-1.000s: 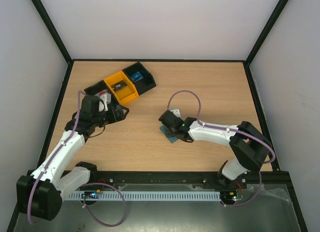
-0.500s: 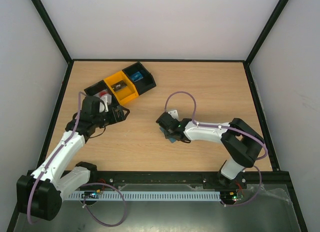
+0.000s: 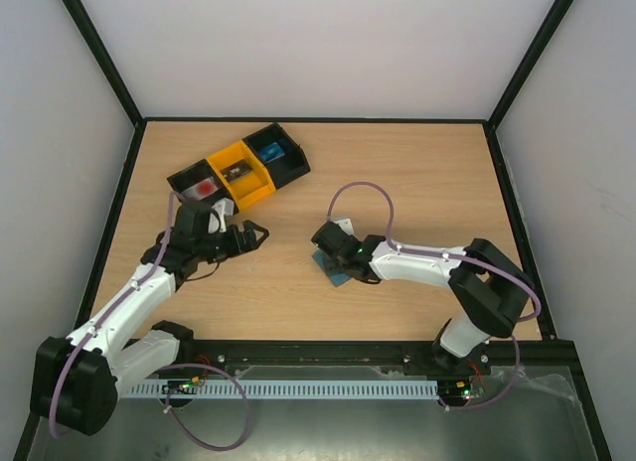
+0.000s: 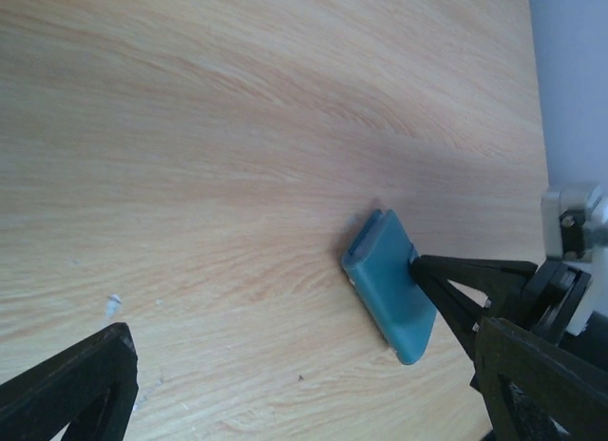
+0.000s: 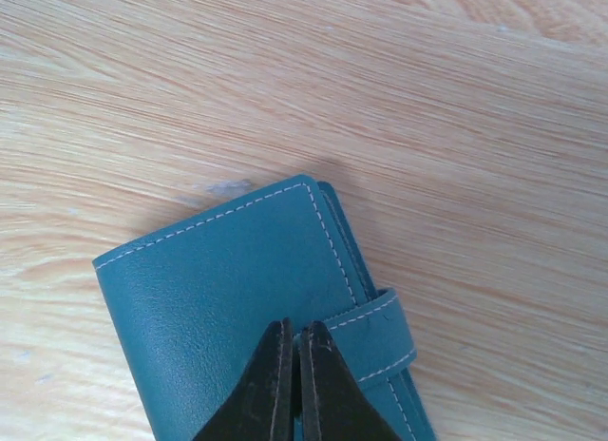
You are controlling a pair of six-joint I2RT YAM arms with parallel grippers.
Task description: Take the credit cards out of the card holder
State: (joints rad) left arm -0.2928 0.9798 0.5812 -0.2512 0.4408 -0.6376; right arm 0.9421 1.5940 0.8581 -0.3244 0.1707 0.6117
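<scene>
The card holder (image 5: 218, 279) is a teal wallet with white stitching, lying folded shut on the wood (image 3: 336, 272). Its tab (image 5: 378, 329) wraps over one edge. My right gripper (image 5: 296, 332) is shut, its tips pressed together on the cover where the tab ends; whether they pinch the tab cannot be seen. From above, the right gripper (image 3: 332, 259) sits over the holder. My left gripper (image 3: 254, 232) is open, left of the holder and apart from it. The left wrist view shows the holder (image 4: 388, 287) ahead, between the wide-spread left gripper (image 4: 304, 389). No credit cards show at the holder.
A three-compartment tray (image 3: 260, 186) stands at the back left: a black bin with something red, a yellow middle bin, a black bin with something blue. Black frame rails (image 3: 318, 119) edge the table. The right arm's cable (image 3: 363, 186) loops above the holder.
The right gripper's jaws have shut on top of the holder. My left arm has drawn away from the tray toward the holder, uncovering the red thing in the left bin.
</scene>
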